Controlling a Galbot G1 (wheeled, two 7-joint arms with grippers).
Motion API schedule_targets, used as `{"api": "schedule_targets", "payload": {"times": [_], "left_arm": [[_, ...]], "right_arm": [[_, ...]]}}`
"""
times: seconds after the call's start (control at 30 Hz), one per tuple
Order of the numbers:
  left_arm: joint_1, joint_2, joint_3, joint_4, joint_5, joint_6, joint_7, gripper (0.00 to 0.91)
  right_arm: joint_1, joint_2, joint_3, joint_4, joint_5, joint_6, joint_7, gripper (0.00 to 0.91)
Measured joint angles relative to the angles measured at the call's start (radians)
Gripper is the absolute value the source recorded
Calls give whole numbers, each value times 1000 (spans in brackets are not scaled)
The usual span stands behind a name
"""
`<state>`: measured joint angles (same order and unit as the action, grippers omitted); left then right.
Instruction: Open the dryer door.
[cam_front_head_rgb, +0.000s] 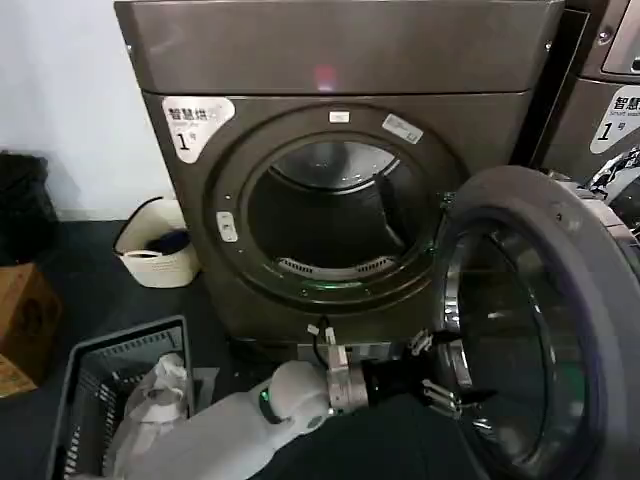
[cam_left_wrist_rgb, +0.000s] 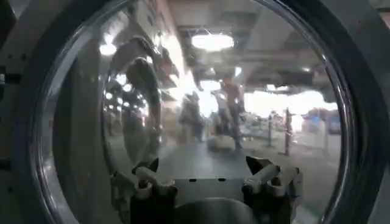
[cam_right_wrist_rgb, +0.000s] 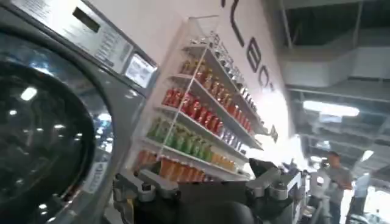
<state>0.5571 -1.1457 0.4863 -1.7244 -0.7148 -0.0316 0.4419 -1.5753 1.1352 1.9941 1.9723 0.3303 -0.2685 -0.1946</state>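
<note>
— Dryer door (cam_front_head_rgb: 560, 330)?
— Swung wide to right of dryer (cam_front_head_rgb: 340, 170), grey inner face showing, drum mouth open.
— Left gripper (cam_front_head_rgb: 447, 372)?
— Low at door's inner rim, fingers (cam_left_wrist_rgb: 146, 179) spread wide, gripping nothing.
— Right gripper (cam_right_wrist_rgb: 213, 189)?
— Up by 2nd machine (cam_right_wrist_rgb: 55, 122), jaws apart, nothing held.
— Floor?
— Grey crate (cam_front_head_rgb: 90, 380), white basket (cam_front_head_rgb: 160, 250).

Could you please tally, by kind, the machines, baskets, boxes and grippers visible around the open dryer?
Machines: 2, the dryer with the dryer door swung open, and a second machine beside it.
Baskets: 2, a cream basket and a grey crate.
Cardboard boxes: 1.
Grippers: 2, the left gripper by the door, the right gripper near shelves.
Total: 7.
</note>
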Motion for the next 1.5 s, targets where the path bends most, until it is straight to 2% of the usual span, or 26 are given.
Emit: {"api": "schedule_targets", "payload": {"times": [0.3, 1.0, 1.5], "left_arm": [[-55, -52, 37, 63, 0, -4, -2, 907], [-142, -251, 78, 245, 36, -15, 2, 907], [-173, -341, 76, 330, 45, -22, 2, 907]], "right_arm": [[4, -19, 58, -23, -66, 10, 10, 907], [-35, -56, 193, -29, -64, -16, 14, 907], [-38, -62, 212, -34, -64, -11, 15, 907]]}}
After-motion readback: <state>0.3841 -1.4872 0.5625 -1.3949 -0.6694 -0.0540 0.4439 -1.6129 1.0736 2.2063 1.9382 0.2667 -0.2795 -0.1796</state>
